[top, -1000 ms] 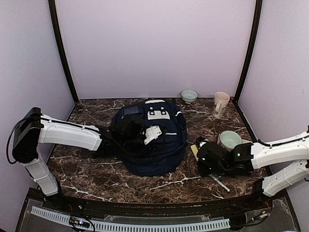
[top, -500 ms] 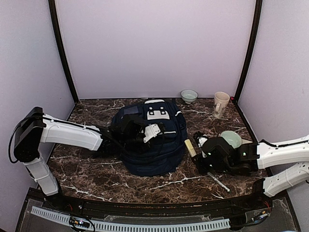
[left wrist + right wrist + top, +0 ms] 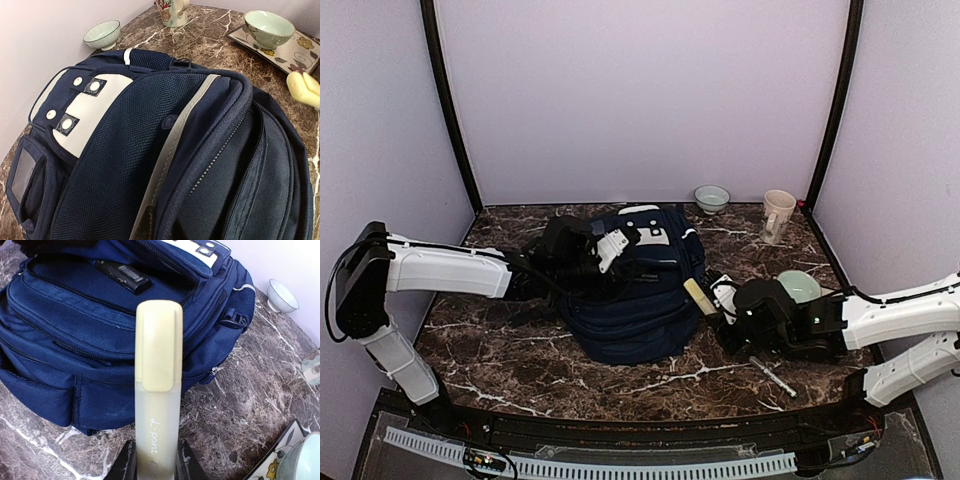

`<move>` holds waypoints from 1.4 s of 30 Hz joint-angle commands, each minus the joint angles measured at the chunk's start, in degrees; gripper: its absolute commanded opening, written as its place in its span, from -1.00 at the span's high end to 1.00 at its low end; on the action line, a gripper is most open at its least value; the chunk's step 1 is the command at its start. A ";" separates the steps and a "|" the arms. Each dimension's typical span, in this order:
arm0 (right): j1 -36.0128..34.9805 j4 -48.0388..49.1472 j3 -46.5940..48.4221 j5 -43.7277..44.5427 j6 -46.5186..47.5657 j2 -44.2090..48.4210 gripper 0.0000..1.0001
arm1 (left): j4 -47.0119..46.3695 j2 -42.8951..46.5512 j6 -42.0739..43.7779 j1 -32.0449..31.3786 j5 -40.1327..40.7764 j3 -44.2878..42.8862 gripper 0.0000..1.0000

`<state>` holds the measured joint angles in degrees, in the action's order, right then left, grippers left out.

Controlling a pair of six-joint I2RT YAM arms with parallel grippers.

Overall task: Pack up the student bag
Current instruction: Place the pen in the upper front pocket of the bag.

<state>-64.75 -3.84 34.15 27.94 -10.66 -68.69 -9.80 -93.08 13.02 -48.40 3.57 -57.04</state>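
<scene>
Subject: the student bag (image 3: 638, 290). It lies flat at the middle of the table (image 3: 520, 350), its grey-white patch at the far end. The right wrist view shows an upper compartment gaping, with a black item (image 3: 122, 274) bearing a barcode-like label already lying inside.

Left gripper (image 3: 612, 250): positioned over the bag's far-left upper part with the jaws together. It appears to pinch fabric at the edge of the opening and hold the mouth up, though the contact itself is not plainly visible.

Right gripper (image 3: 155, 460): just beside the bag's right flank, clamped on the lower barrel of a pale yellow highlighter (image 3: 155, 380). The capped end points toward the open compartment but is not yet over it.

Loose items:
- A pen (image 3: 775, 378) lies on the table near and right of the bag.
- A green bowl (image 3: 798, 287) sits on a patterned tray (image 3: 292, 52) to the bag's right.
- A mug (image 3: 778, 215) and a small bowl (image 3: 711, 197) stand beyond the bag, near the back wall.

Assessment: packing is part done. One article is inside and the highlighter is in transit. The pen appears to be the obvious article left. I cannot tell whether the crockery belongs to the load. The compartment is unzipped, so closing is also outstanding.
</scene>
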 commanded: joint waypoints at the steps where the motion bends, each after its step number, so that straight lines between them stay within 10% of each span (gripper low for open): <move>1: 0.31 6.62 1.35 1.86 9.88 -3.44 1.00 | -0.34 2.92 -4.70 2.61 -1.89 1.02 1.00; 42: -2.48 -10.73 31.50 16.06 43.08 -27.38 1.00 | -2.10 5.16 -12.02 3.31 -15.59 1.87 1.00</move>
<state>-66.57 -13.72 63.59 41.93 29.52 -95.07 -11.86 -89.71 2.76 -45.17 -9.69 -53.74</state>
